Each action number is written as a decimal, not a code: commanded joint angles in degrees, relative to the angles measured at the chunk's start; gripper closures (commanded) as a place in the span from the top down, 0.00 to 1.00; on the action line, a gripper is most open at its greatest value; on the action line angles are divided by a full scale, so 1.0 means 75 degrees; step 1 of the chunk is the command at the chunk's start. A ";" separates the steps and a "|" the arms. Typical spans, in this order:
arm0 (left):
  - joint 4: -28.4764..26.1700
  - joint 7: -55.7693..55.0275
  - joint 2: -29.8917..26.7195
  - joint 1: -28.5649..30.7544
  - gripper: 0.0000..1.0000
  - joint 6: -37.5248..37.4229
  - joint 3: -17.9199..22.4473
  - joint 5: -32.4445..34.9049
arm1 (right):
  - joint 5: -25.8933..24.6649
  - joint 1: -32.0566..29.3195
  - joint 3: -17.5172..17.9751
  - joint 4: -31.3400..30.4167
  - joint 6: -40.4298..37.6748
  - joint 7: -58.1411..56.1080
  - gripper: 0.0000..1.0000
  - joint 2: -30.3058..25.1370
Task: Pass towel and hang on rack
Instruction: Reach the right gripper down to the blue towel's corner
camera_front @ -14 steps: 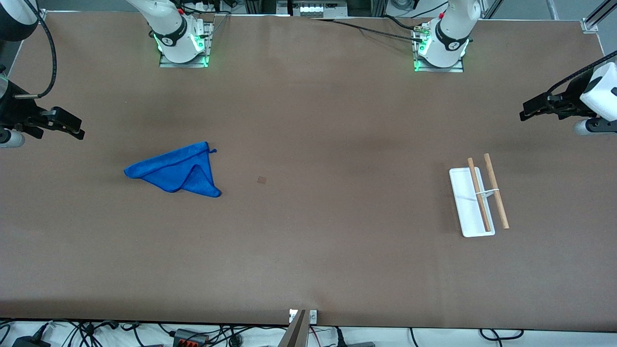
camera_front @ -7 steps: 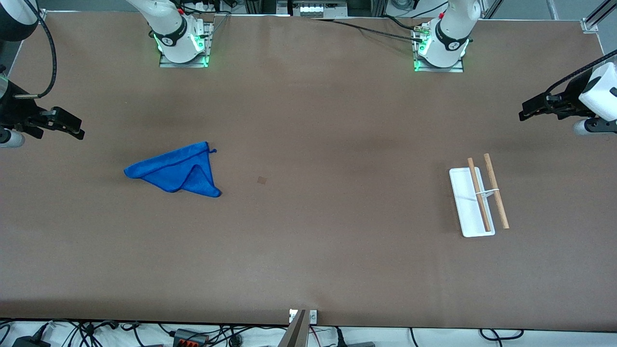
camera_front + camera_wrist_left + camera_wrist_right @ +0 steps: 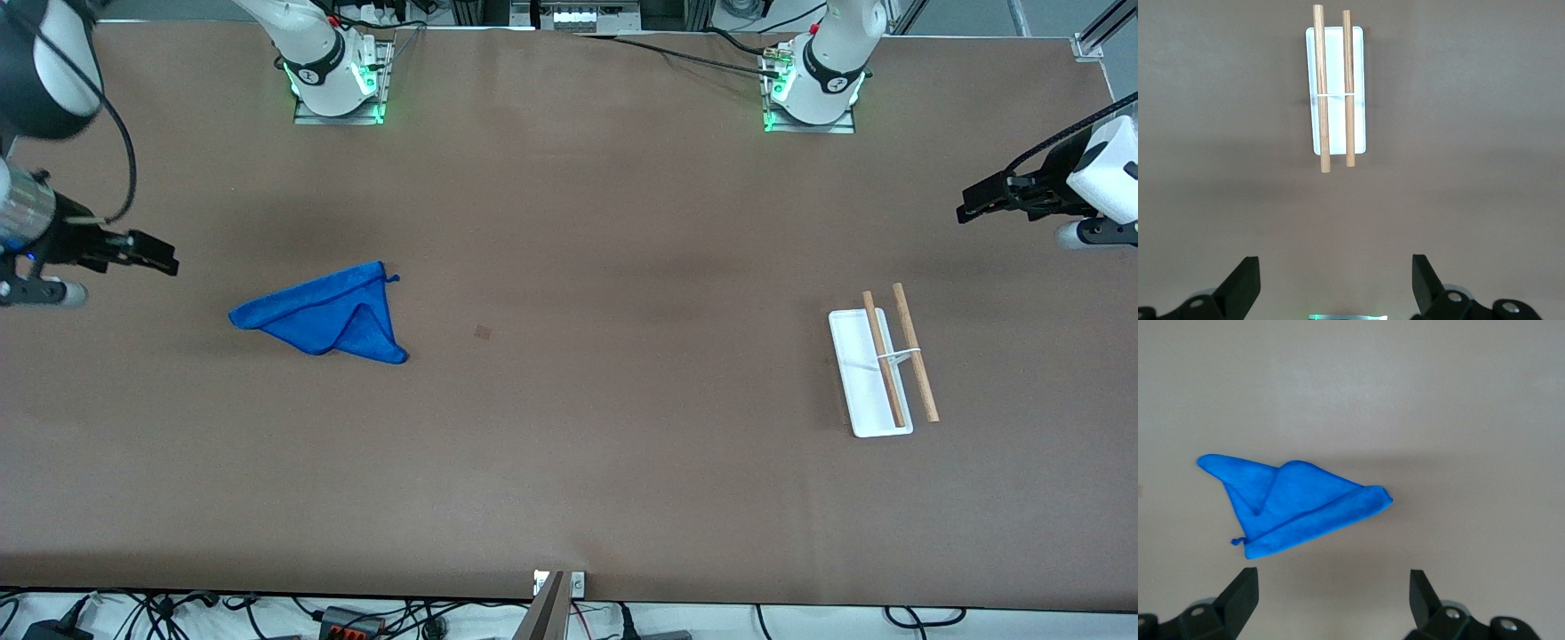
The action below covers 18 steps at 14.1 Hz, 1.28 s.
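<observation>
towel (image 3: 324, 313): bright blue, folded into a rough triangle, flat on the table (image 3: 569, 462) toward the right arm's end, about midway between the base edge and the front-camera edge. Nothing touching it.

towel feel: soft microfibre by the look, so probably very light and floppy. Would expect sagging and unfolding once lifted, no risk of breaking, not slippery against pads.

where to grab: stitched edge or one of the pointed corners looks best. Tiny loop (image 3: 392, 278) sits at the corner nearest the bases, likely too small to aim for. Pinching the thick folded middle probably catches several layers at once, fine for lifting but messy for draping. Gripping near one end should leave a free tail for the handover.

right gripper (image 3: 153, 258): up in the air over the right arm's end of the table, beside the towel and apart from it, fingers spread wide, holding nothing. Towel sits ahead of the fingertips, reaching left past the left one, in the right wrist view (image 3: 1295, 503).

left gripper (image 3: 976, 203): waiting over the left arm's end of the table, jaws wide apart, empty.

rack (image 3: 880, 363): white flat base with two wooden rods on a thin bracket, toward the left arm's end, well apart from the towel. Same thing straight ahead in the left wrist view (image 3: 1336, 93). Looks light, so a tug on the rods could shift or tip it.

progress: nothing picked up yet, whole job left.
</observation>
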 commanded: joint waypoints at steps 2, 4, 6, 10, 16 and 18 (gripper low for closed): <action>-0.0041 0.0152 -0.0031 0.0062 1.00 0.0076 -0.0047 -0.0050 | -0.0084 -0.0373 0.0029 0.0074 0.0261 0.0093 1.00 0.1005; -0.0041 0.0152 -0.0031 0.0051 1.00 0.0088 -0.0047 -0.0050 | -0.0084 -0.0491 0.0029 0.0074 0.0366 0.0023 1.00 0.1544; -0.0041 0.0152 -0.0019 0.0062 1.00 0.0088 -0.0047 -0.0050 | -0.0049 -0.0607 0.0029 0.0074 0.0390 0.0022 1.00 0.2118; -0.0041 0.0152 -0.0019 0.0062 1.00 0.0076 -0.0047 -0.0050 | 0.0080 -0.0749 0.0052 0.0086 0.0576 -0.0001 1.00 0.2916; -0.0041 0.0152 -0.0019 0.0062 1.00 0.0076 -0.0047 -0.0061 | 0.0080 -0.0667 0.0099 0.0144 0.1152 -0.1512 1.00 0.3526; -0.0041 0.0152 -0.0019 0.0062 1.00 0.0076 -0.0047 -0.0061 | 0.0487 -0.0783 0.0111 0.0156 0.1175 -0.2119 1.00 0.3784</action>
